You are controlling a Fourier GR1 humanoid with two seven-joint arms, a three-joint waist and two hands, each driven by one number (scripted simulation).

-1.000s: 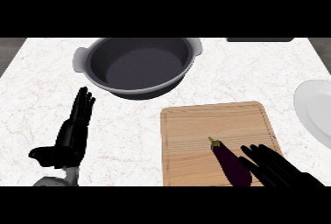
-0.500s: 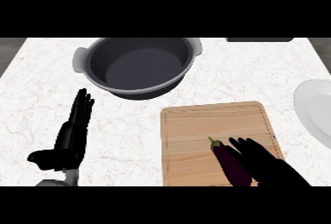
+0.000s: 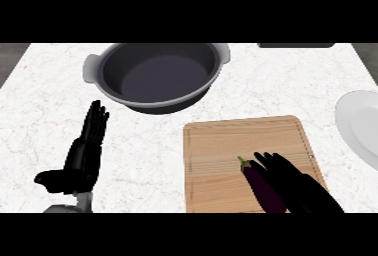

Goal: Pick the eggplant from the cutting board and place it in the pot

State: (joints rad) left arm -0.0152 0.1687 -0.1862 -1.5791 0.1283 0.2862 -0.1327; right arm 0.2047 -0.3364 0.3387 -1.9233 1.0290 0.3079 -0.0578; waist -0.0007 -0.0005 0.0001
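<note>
A dark purple eggplant [image 3: 261, 184] with a green stem lies on the wooden cutting board [image 3: 221, 150], near the board's lower right. My right hand [image 3: 301, 186] lies right beside it on its right side, fingers straight and touching or nearly touching it, not curled round it. The grey pot [image 3: 159, 75] stands at the back of the counter, up and left of the board, with nothing inside. My left hand [image 3: 83, 155] rests open at the lower left, fingers pointing away from me.
A white plate [image 3: 360, 125] sits at the right edge of the counter. A dark object [image 3: 295, 45] shows at the back edge, upper right. White marble counter lies between the pot and the board.
My right hand has slid left and forward along the board until it lies against the eggplant. The eggplant, pot and left hand have stayed put.
</note>
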